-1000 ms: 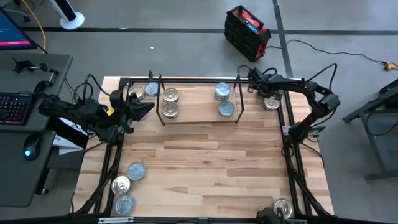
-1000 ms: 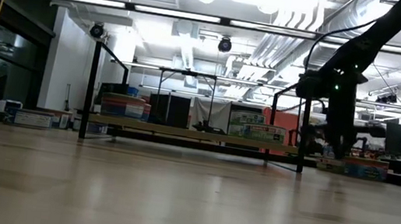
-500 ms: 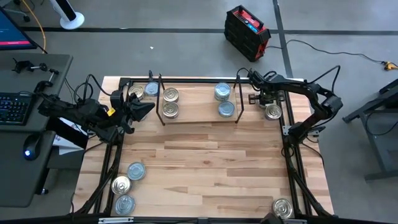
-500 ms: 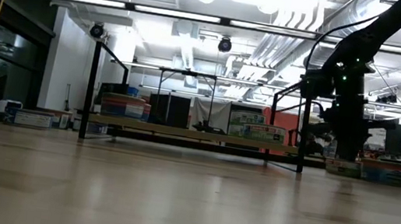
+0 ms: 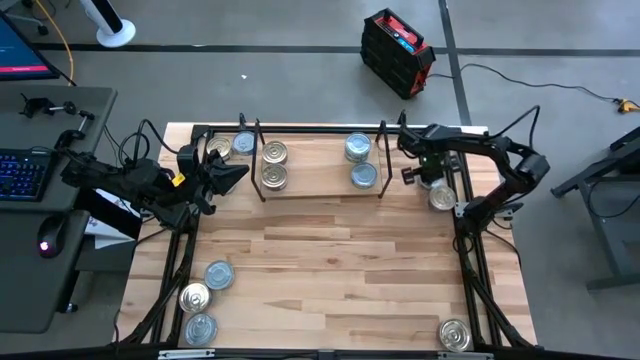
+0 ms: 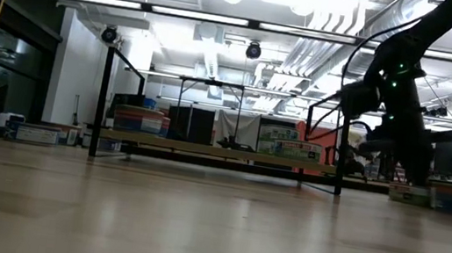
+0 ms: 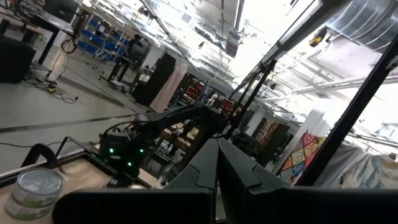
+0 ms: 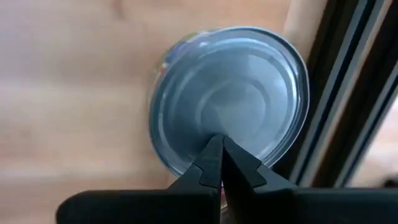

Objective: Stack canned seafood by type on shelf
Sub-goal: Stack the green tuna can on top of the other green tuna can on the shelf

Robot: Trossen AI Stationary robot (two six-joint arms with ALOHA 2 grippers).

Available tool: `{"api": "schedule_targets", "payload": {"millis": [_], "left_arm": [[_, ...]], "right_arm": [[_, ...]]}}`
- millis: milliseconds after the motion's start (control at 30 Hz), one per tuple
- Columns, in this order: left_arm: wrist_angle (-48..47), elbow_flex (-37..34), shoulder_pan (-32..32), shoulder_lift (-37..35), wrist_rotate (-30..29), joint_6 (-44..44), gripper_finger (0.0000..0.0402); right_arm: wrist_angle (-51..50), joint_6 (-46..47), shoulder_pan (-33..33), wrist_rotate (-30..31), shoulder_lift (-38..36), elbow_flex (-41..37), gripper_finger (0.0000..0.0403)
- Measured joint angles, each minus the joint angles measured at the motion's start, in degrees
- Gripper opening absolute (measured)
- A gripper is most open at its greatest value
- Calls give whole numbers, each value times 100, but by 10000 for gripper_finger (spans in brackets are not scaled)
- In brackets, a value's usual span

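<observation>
The shelf (image 5: 320, 187) is a light board with black brackets, standing at the table's far middle. It carries two gold-lidded stacks (image 5: 274, 165) at its left end and one silver-blue stack and a single silver-blue tin at its right end. My right gripper (image 5: 432, 183) is shut and stands over a silver-lidded tin (image 5: 441, 197) by the table's right rail. In the low view this tin (image 6: 409, 195) sits flat on the tabletop under the right arm (image 6: 401, 107). My left gripper (image 5: 238, 172) waits shut beside the shelf's left bracket. My right gripper comes from above, pointing down, with its shut fingertips (image 8: 219, 155) on the tin's lid near its centre (image 8: 239, 118). The tin stays flat on the tabletop, close against the black rail.
Two more tins (image 5: 230, 146) lie at the far left corner, three (image 5: 200, 298) at the near left, and one (image 5: 455, 334) at the near right. The black frame rail (image 5: 465, 215) runs along the right edge. The middle of the tabletop (image 5: 330, 260) is bare wood.
My right gripper has moved toward the table's near edge, staying shut. The silver-lidded tin has slid along with it, flat on the table, down the right rail from beside the shelf's right bracket.
</observation>
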Motion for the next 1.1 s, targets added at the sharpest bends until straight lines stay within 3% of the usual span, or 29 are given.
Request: {"api": "schedule_targets", "payload": {"millis": [400,700,1100], "left_arm": [[0,0,0,0,157,0,0],[2,0,0,0,157,31,0],[9,0,0,0,158,26,0]], "right_arm": [[-638,525,883,-248,-338,-720,0],[-844,1317,1911,-632,-887,-1068,0],[-866,1338,3547,-762,-876,-1002,0]]}}
